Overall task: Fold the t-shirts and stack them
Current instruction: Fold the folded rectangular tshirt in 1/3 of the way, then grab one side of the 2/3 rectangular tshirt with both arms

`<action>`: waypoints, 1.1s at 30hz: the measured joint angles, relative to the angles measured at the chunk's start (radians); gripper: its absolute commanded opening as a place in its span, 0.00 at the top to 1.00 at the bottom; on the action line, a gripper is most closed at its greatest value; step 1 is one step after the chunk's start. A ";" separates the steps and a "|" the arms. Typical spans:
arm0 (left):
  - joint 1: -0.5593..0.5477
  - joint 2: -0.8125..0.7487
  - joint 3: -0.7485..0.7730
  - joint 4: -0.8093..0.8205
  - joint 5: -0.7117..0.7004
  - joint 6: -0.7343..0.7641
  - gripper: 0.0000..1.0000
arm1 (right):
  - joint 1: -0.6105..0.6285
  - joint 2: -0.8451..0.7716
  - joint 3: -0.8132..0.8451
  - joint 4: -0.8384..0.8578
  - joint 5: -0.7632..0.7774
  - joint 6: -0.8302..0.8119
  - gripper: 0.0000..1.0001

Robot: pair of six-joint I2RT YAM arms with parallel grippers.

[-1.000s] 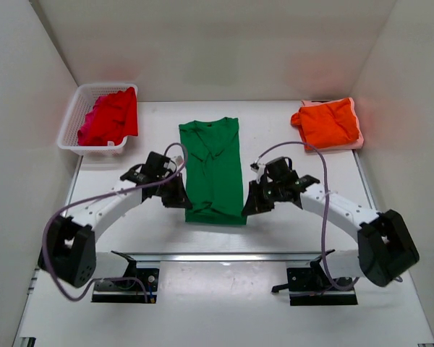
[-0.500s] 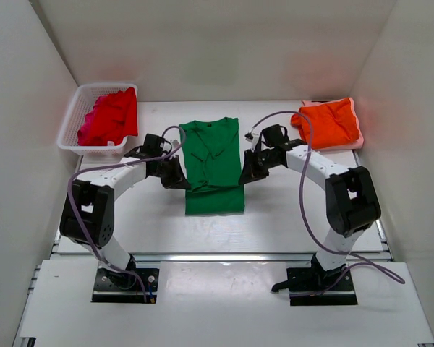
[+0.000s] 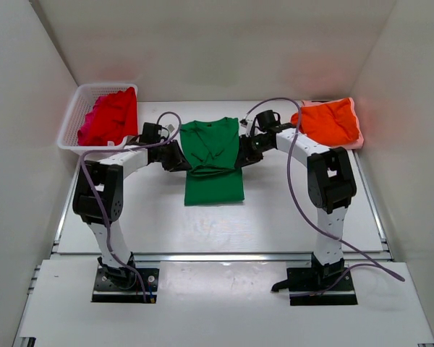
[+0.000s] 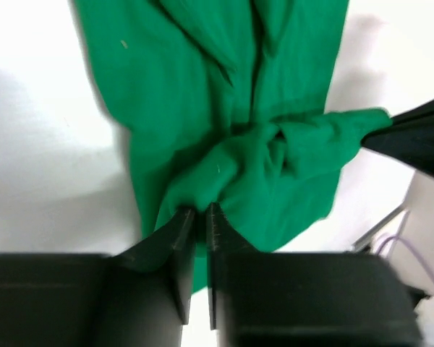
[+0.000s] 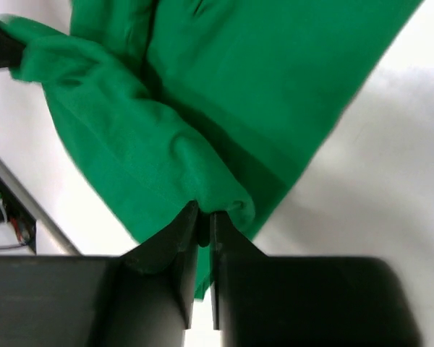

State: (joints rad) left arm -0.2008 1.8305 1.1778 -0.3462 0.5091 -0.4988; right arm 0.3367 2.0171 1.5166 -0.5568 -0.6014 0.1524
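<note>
Top external view showed my left gripper point(image 3: 179, 160) and right gripper point(image 3: 241, 155) each pinching a corner of the green t-shirt point(image 3: 213, 184). I judged they held it level so the fold would land straight.

The bright green short-sleeved cloth t-shirt point(image 3: 213, 163) is seen as soft, matt fabric, faintly fuzzy up close, with a few pale specks of lint. The same dull, soft cloth is shown by the folded orange t-shirt point(image 3: 329, 123) and the red and magenta t-shirts point(image 3: 112, 117). A slight sheen is caught on the white plastic lattice basket point(image 3: 71, 129). The flat white table point(image 3: 289, 210) is read as smooth and matt. Hard, matt black plastic is seen on the left gripper point(image 4: 200, 213) and the right gripper point(image 5: 202, 213). Smooth white shells are shown on the left arm point(image 3: 123, 160) and the right arm point(image 3: 300, 148), and a silvery metal rail point(image 3: 224, 256) is seen gleaming.
</note>
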 measured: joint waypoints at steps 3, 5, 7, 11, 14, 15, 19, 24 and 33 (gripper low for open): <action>0.016 0.037 0.001 0.059 -0.001 -0.047 0.58 | -0.006 0.045 0.040 0.025 0.015 0.005 0.63; 0.034 0.051 -0.009 0.133 -0.005 -0.104 0.56 | -0.016 0.047 0.040 0.060 0.029 0.018 0.56; 0.054 0.045 -0.033 0.231 -0.012 -0.166 0.55 | -0.030 0.043 0.037 0.128 0.042 0.048 0.50; 0.092 -0.038 -0.124 0.405 -0.065 -0.251 0.54 | -0.072 -0.037 -0.076 0.302 0.101 0.113 0.40; 0.101 -0.141 -0.185 0.441 -0.084 -0.259 0.53 | -0.100 -0.134 -0.166 0.347 0.150 0.146 0.39; 0.098 -0.187 -0.219 0.447 -0.081 -0.257 0.53 | -0.106 -0.169 -0.194 0.355 0.164 0.159 0.39; 0.053 -0.369 -0.399 0.433 -0.085 -0.241 0.53 | -0.088 -0.319 -0.361 0.389 0.207 0.213 0.39; -0.085 -0.526 -0.645 0.362 -0.167 -0.220 0.49 | 0.063 -0.469 -0.615 0.414 0.291 0.312 0.35; -0.206 -0.622 -0.792 0.354 -0.403 -0.271 0.47 | 0.219 -0.571 -0.850 0.474 0.433 0.533 0.39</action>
State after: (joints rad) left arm -0.4065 1.2087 0.3859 0.0078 0.1062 -0.7700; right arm 0.5556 1.4464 0.6666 -0.0830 -0.1684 0.6853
